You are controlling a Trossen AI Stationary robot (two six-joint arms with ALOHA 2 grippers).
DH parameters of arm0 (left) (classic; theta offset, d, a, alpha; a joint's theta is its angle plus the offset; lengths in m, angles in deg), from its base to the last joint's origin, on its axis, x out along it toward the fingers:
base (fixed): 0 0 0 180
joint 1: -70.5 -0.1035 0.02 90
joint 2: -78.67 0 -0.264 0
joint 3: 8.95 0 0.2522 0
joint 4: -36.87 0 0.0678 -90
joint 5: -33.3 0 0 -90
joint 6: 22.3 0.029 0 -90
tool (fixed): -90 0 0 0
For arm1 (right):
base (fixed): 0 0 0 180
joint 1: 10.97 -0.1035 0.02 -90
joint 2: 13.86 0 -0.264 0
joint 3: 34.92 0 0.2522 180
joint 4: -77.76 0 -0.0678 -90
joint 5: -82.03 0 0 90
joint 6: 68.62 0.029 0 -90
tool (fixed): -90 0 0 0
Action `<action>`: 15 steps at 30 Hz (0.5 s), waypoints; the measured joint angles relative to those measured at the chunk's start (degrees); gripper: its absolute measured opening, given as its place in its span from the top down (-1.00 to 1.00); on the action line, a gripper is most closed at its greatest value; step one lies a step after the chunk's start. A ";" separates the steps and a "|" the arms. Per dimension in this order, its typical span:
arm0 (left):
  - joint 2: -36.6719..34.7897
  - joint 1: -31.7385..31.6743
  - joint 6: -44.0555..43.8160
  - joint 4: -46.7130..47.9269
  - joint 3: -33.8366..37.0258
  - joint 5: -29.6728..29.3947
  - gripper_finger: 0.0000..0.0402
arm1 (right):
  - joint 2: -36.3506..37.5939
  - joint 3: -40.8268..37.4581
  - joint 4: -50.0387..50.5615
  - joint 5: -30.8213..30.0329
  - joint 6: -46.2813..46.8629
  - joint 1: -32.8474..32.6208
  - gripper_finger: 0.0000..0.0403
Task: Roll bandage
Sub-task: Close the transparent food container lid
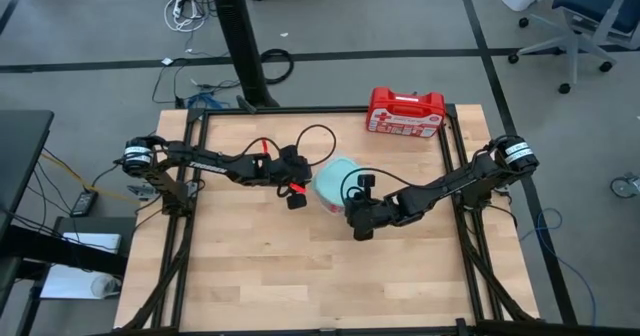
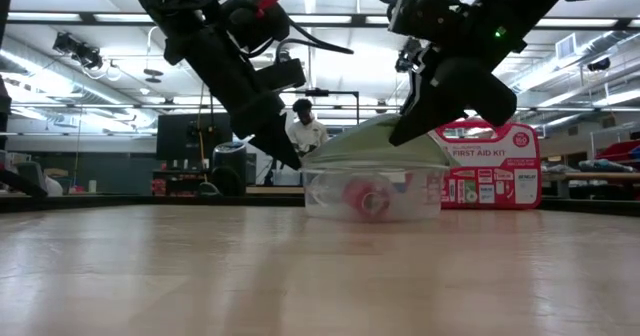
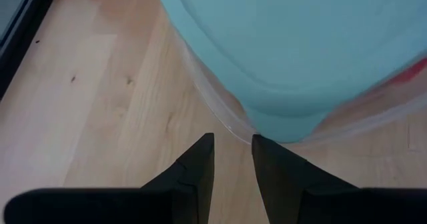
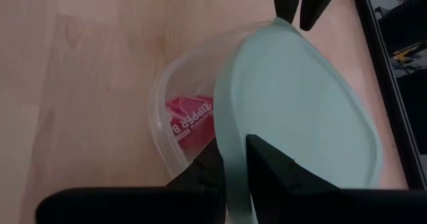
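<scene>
The right gripper is closed on the edge of the pale green lid; in the right wrist view you see the lid's rim pinched between its two dark fingers. The lid sits tilted over the clear plastic tub, raised on the side the right gripper holds and lower on the far side. In the low view the right gripper comes down from above onto the raised edge of the lid.

Directly below the held lid, inside the tub, you will find the bandage: a small red roll lying on the tub floor. In the right wrist view the bandage shows red through the uncovered part of the tub, beside the right gripper's fingers, with white lettering visible on it.

Across the lid from the right gripper, the left gripper is at the opposite rim. Its fingers stand slightly apart and hold nothing; the tips are just beside the tub wall and the lid's lower edge, and you cannot tell whether they touch.

Beyond the tub, well apart from both grippers, the red first-aid case stands at the far edge of the wooden table. In the low view a person is visible in the room behind the table.
</scene>
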 joint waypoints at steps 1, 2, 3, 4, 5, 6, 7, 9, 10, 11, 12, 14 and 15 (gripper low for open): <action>0.01 0.03 0.00 0.00 0.02 -0.17 0.45 | 0.00 0.00 -0.08 0.07 0.00 0.00 0.77; 0.00 0.04 0.00 0.02 0.02 -0.31 0.45 | 0.00 0.00 -0.09 0.08 0.00 0.00 0.77; 0.00 0.06 -0.01 0.04 0.00 -0.38 0.45 | 0.00 0.00 -0.18 0.08 0.01 0.00 0.77; 0.00 0.07 -0.02 0.07 0.00 -0.45 0.45 | 0.00 0.00 -0.49 0.13 0.27 0.00 0.77; 0.01 0.07 -0.02 0.11 0.00 -0.53 0.45 | 0.00 0.00 -1.01 0.37 0.62 0.02 0.77; 0.02 0.07 -0.02 0.11 0.00 -0.55 0.45 | 0.00 0.00 -1.59 0.68 0.85 0.02 0.77; 0.00 0.07 -0.02 0.12 0.00 -0.57 0.45 | 0.00 0.00 -1.99 0.76 0.92 0.02 0.77; 0.01 0.07 -0.03 0.21 0.01 -0.59 0.45 | 0.00 0.00 -2.25 0.80 0.94 0.02 0.77; 0.00 0.07 -0.04 0.35 0.00 -0.59 0.45 | 0.00 0.00 -2.42 0.80 1.04 0.02 0.77; 0.01 0.09 -0.07 0.60 0.00 -0.58 0.45 | 0.00 0.00 -2.63 0.82 1.07 0.02 0.77; 0.00 0.15 -0.09 0.99 -0.02 -0.57 0.45 | 0.00 0.00 -2.87 0.83 1.11 0.02 0.77; -0.05 0.25 -0.12 1.98 -0.07 -0.50 0.45 | 0.00 0.00 -3.42 0.82 1.82 0.02 0.77; -0.07 0.27 -0.17 2.41 -0.09 -0.40 0.45 | 0.00 0.00 -3.83 0.74 2.23 0.04 0.77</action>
